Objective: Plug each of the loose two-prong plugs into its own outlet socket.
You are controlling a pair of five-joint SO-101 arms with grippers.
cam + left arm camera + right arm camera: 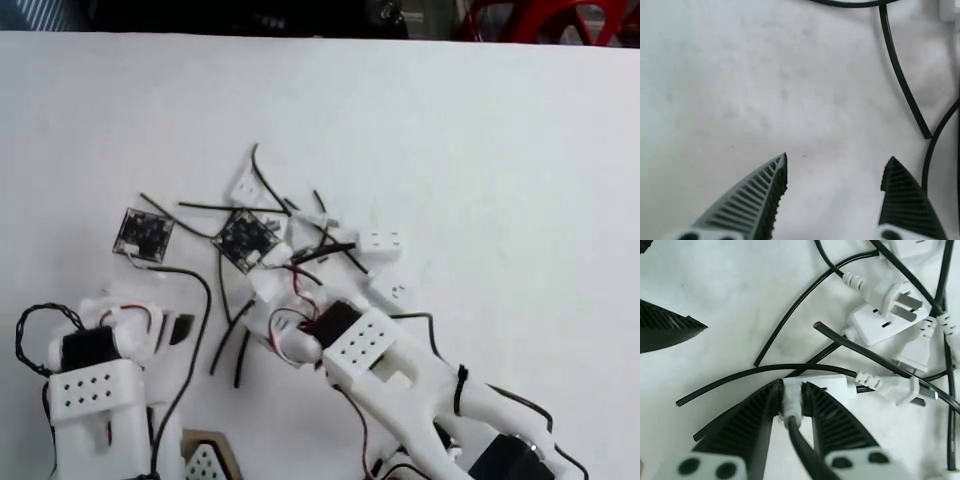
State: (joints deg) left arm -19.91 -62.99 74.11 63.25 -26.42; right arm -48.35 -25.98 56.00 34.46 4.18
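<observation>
Right gripper (792,386): claw clamped on the cord end of a white plug (827,382), at the near edge of the tangle of plugs and sockets (300,235) mid-table. Left gripper (837,160): fingers apart over bare table (740,75), left of the tangle, with a black cord (900,75) just beside it.
</observation>
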